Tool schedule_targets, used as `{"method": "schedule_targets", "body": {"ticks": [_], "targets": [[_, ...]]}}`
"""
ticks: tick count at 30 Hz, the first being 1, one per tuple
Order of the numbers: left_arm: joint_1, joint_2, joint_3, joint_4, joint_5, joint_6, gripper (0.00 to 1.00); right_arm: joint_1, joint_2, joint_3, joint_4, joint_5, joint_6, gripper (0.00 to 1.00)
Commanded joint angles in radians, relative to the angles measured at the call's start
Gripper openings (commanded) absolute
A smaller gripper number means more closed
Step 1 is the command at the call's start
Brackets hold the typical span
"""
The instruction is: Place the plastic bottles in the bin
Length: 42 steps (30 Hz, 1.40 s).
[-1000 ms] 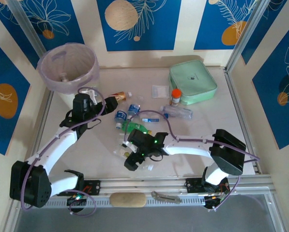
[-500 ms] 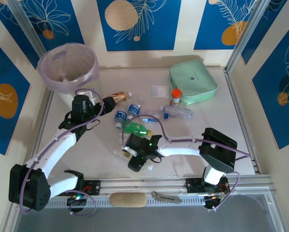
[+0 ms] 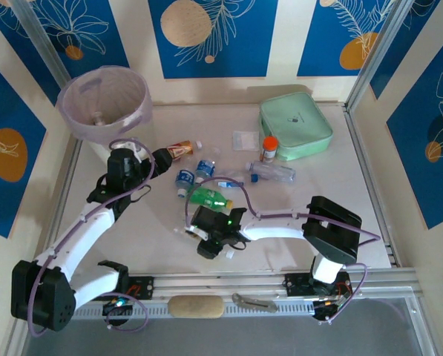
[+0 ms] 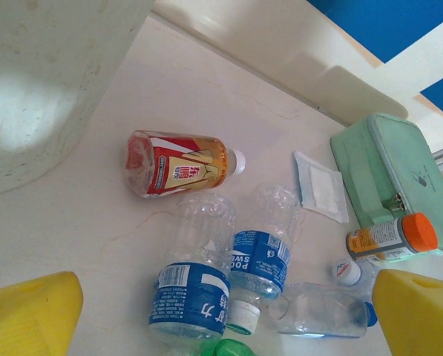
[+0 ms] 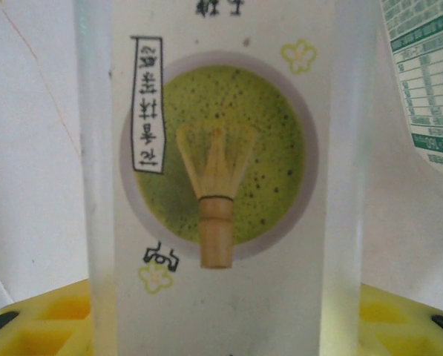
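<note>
The right gripper clamps a matcha-labelled bottle by its flanks — long axis running straight out between the fingers — with the bin well away, far left.

Left gripper wide open, arm extended, right gripper low, clamped.

**Legible print among the bottles**

Read in white on the blue-labelled bottle: "POC" above "SWE", cut off by the curve. On the neighbouring bottle, also blue-labelled: a barcode and large white East Asian characters, not made out. On the red-brown labelled bottle: a white band of characters, too small to read. On the white-labelled bottle: upside-down black characters in a column beside a pictured bowl of green tea with a whisk. On the orange-capped jar: blurred print only.
</note>
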Motion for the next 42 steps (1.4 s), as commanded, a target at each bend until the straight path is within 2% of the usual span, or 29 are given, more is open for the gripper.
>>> {"method": "schedule_targets", "body": {"ticks": [1,6,12,16,21,29,37,42], "targets": [[0.008,-0.025,0.002,0.009,0.000,-0.019,1.00,0.005,-0.069,0.038,0.006,-0.014,-0.006,0.44],[0.008,-0.031,0.036,0.012,0.055,-0.024,1.00,-0.039,-0.166,0.073,0.025,-0.049,0.025,0.44],[0.006,-0.034,0.084,0.034,0.120,-0.059,1.00,-0.161,-0.244,0.129,0.035,-0.092,0.111,0.44],[-0.001,-0.021,0.107,0.063,0.172,-0.082,1.00,-0.253,-0.249,0.179,0.049,-0.064,0.193,0.43],[-0.019,-0.009,0.103,0.142,0.242,-0.111,1.00,-0.321,-0.252,0.192,0.149,0.000,0.251,0.43],[-0.069,0.048,0.107,0.265,0.342,-0.161,1.00,-0.364,-0.240,0.241,0.186,0.003,0.174,0.43],[-0.148,0.137,0.113,0.410,0.399,-0.187,0.99,-0.377,-0.236,0.234,0.219,-0.067,0.173,0.43],[-0.175,0.192,0.145,0.426,0.429,-0.189,0.97,-0.376,-0.244,0.223,0.237,-0.102,0.164,0.43]]}}
